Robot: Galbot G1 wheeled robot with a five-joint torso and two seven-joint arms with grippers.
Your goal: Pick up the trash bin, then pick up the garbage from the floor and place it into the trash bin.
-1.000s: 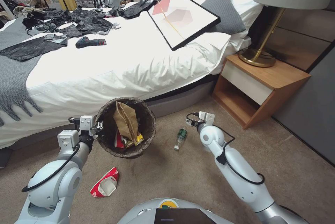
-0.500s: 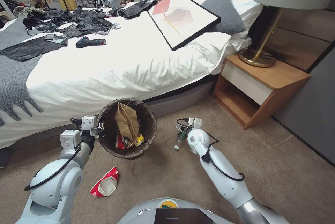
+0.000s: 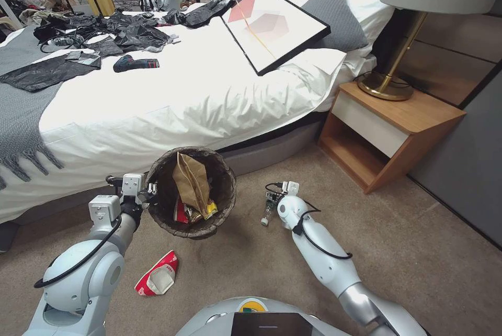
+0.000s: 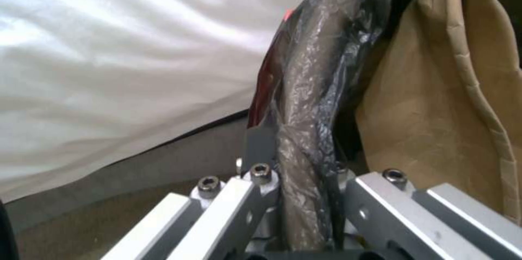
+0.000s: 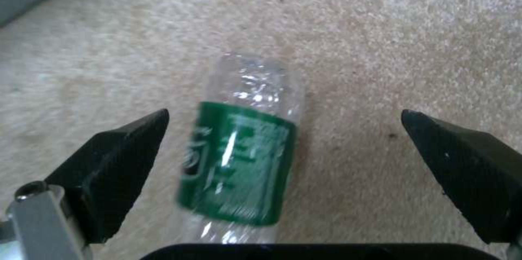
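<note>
The trash bin (image 3: 226, 189), lined with a dark bag, hangs just above the floor (image 3: 246, 268) beside the bed. My left gripper (image 3: 148, 189) is shut on its rim (image 4: 310, 121). Inside it lie a brown paper bag (image 3: 191, 181), a red packet and a yellow wrapper. A small green-labelled bottle (image 5: 239, 166) lies on the carpet, its cap end (image 3: 265, 219) poking out below my right gripper (image 3: 272, 199). That gripper (image 5: 284, 114) is open, hovering low with one black finger (image 5: 117, 166) on each side of the bottle. A crumpled red-and-white packet (image 3: 157, 275) lies near my left arm.
The white bed (image 3: 172, 95) runs along the far side, with black bags (image 3: 130, 32) and a framed picture (image 3: 266, 22) on it. A wooden nightstand (image 3: 387, 132) with a brass lamp (image 3: 389, 82) stands to the right. Open carpet lies at the right front.
My right arm has swung left and come down over the bottle, now covering most of it in the head view. The left gripper and bin have barely moved.
</note>
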